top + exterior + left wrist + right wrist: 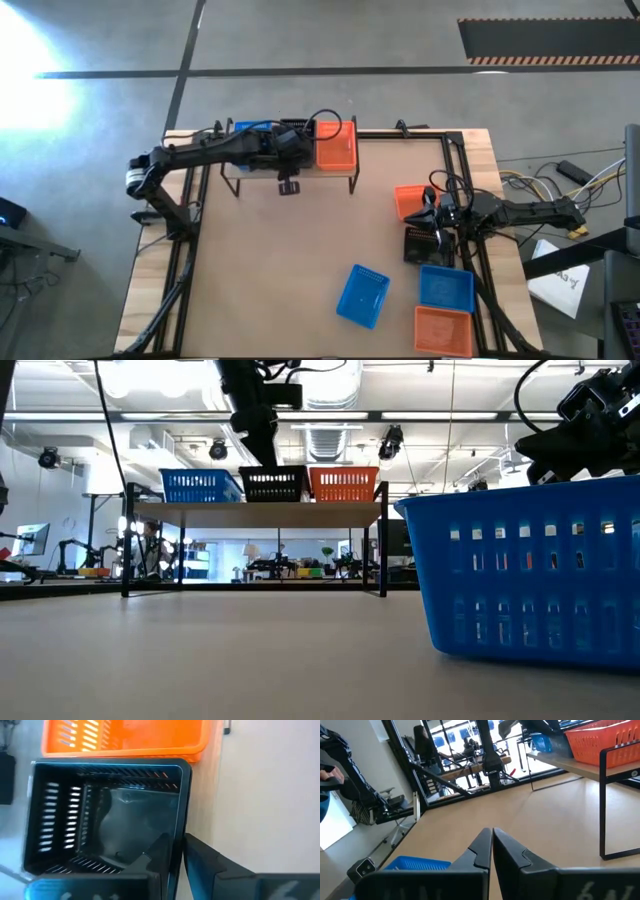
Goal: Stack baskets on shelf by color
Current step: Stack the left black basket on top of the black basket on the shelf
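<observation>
Left end effector [172, 855] fingers straddle black basket's [107, 815] wall, closing on it | basket on shelf [255, 513], between blue [200, 485] and orange [345, 483] | right end effector [491, 851] pressed together, over worktop.

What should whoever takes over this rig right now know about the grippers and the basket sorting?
Left gripper: shut on a wall of the black perforated plastic basket, mid low wooden shelf.
Right gripper: shut, empty, over the table's right side.
Done: blue perforated basket, the black one and orange perforated basket stand in a row on the shelf.
Left: five on the wooden table: two blue baskets, two orange baskets, one black table basket; stack each on its colour.
</observation>
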Action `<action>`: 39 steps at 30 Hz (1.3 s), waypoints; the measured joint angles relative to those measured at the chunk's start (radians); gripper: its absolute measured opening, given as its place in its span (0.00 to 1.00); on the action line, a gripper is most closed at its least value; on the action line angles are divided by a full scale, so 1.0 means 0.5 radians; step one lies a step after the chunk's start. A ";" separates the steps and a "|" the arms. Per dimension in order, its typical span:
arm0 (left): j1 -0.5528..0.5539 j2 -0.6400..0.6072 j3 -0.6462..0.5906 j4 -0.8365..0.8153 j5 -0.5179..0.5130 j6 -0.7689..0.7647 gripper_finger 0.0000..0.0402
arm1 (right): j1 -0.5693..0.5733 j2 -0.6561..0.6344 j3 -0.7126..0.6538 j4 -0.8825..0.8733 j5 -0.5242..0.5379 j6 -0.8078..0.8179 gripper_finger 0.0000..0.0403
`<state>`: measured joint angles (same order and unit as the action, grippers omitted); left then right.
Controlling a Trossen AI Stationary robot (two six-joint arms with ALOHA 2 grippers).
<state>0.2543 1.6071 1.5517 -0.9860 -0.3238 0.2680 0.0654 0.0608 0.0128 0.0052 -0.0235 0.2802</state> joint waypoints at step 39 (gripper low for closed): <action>0.013 -0.014 -0.005 -0.077 -0.050 -0.060 0.10 | -0.001 0.000 0.000 0.000 0.000 -0.004 0.02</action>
<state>0.2607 1.6001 1.5494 -1.0247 -0.3486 0.2382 0.0651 0.0608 0.0128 0.0051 -0.0235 0.2783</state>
